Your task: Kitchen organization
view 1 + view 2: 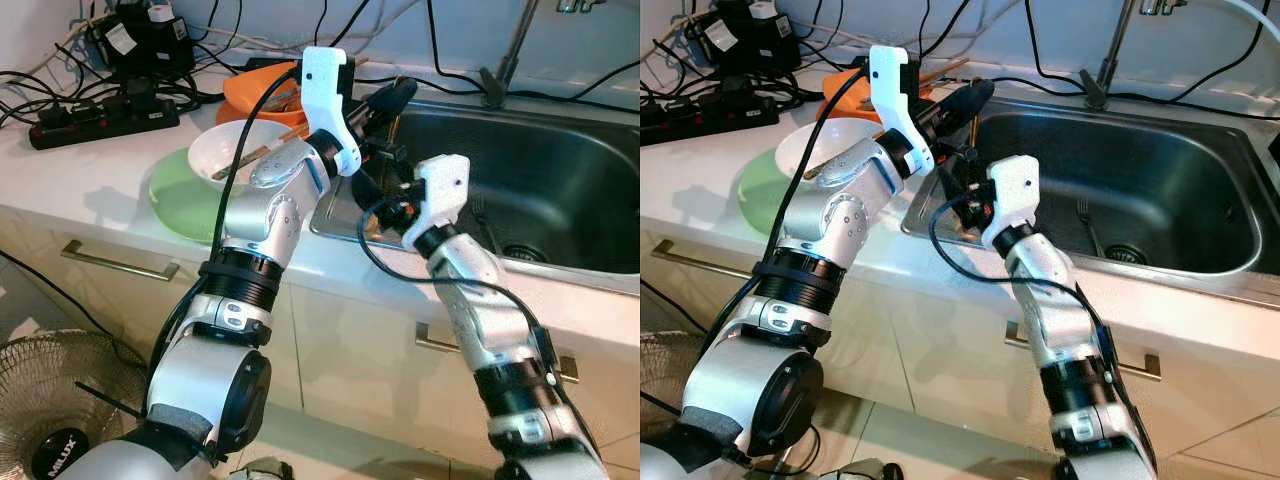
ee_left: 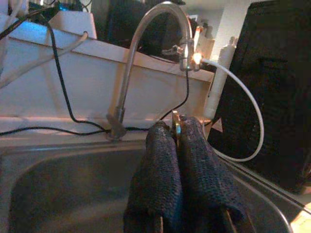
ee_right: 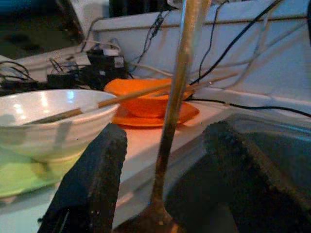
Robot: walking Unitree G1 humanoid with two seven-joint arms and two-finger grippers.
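My left gripper [image 1: 395,95] reaches over the left rim of the steel sink [image 1: 560,190] and is shut on the top of a metal spoon [image 3: 177,73], whose tip shows between the black fingers [image 2: 160,160]. The spoon hangs straight down with its bowl at the bottom. My right gripper [image 3: 167,131] is open just below, one finger on each side of the handle without touching it. On the counter to the left, a white bowl [image 1: 235,150] holding chopsticks sits on a green plate [image 1: 180,200]. An orange bowl and plate [image 1: 255,90] stand behind them.
A fork [image 1: 1087,215] lies on the sink floor near the drain. The faucet [image 1: 510,50] rises at the back rim. Power strips and cables [image 1: 100,120] crowd the back left of the counter. A fan [image 1: 40,400] stands on the floor at the lower left.
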